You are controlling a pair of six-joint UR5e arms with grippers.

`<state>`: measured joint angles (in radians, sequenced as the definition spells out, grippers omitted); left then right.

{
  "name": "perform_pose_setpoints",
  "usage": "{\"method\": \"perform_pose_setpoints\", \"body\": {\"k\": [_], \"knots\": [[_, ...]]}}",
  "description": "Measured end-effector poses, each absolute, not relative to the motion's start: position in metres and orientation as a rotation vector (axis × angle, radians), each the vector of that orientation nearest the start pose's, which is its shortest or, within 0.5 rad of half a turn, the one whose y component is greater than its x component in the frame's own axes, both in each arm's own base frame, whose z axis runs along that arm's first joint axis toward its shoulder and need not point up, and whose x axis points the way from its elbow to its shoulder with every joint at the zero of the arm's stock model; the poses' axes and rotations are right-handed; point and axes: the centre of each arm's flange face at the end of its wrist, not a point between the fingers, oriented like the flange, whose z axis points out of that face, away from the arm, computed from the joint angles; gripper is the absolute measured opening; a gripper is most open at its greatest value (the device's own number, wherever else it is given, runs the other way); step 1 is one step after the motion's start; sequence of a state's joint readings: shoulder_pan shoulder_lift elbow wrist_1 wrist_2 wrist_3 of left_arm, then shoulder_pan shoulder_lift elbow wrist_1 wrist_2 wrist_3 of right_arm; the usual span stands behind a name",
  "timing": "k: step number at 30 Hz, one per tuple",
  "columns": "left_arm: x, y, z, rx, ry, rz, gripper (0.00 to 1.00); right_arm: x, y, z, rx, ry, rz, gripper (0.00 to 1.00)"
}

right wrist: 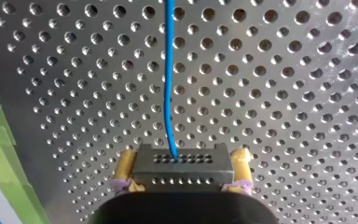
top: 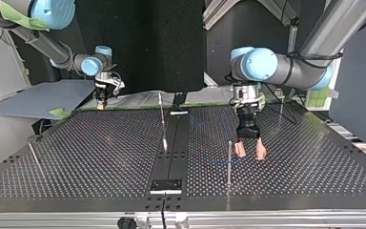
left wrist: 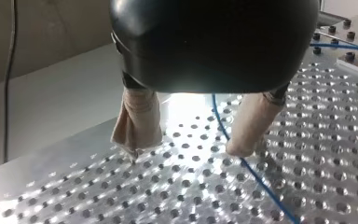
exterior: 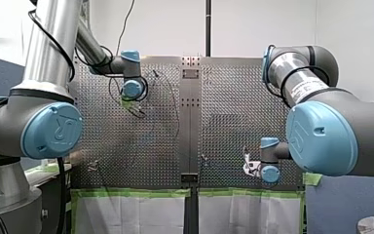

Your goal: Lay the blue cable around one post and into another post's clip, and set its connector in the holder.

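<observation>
Between your left gripper's (left wrist: 188,150) beige-padded fingers (left wrist: 137,123) the blue cable (left wrist: 223,130) lies loose on the table (left wrist: 317,154). The fingers stand spread wide, tips down at the perforated plate. The cable runs just beside one of them and on past the gripper both ways; whether it touches that pad, you cannot tell. In the top view this gripper hangs in the view's right half, just beside a thin upright post (top: 229,162). There the cable shows only as a faint blue line on the plate near the post.

Your right gripper (right wrist: 182,157) is clamped on the connector (right wrist: 182,172), a dark block with rows of small holes. Its yellow pads (right wrist: 125,163) press on the connector's two sides. The cable leaves the connector's middle and runs straight ahead of the gripper over the table. Green tape (right wrist: 0,140) edges the table beside it.

In the top view your right gripper sits at the table's far edge, at the view's left, well apart from the left one. Another thin post stands between the two grippers, by the dark centre strip (top: 176,143). A small plate (top: 167,185) lies on that strip near the table's near edge; whether it is the holder, you cannot tell.
</observation>
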<state>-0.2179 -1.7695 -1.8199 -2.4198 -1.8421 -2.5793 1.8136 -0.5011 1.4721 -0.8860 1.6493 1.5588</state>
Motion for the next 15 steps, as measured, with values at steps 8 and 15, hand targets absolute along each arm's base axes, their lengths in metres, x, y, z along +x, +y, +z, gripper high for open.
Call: {"method": "perform_pose_setpoints", "body": {"k": [8, 15], "knots": [[0.529, -0.236, 0.33, -0.709, 1.21, -0.859, 1.0, 0.287, -0.634, -0.065, 1.405, -1.168, 1.27, 0.03], [0.533, -0.231, 0.327, -0.711, 1.215, -0.829, 1.0, 0.287, -0.634, -0.065, 1.403, -1.168, 1.272, 0.03]]}}
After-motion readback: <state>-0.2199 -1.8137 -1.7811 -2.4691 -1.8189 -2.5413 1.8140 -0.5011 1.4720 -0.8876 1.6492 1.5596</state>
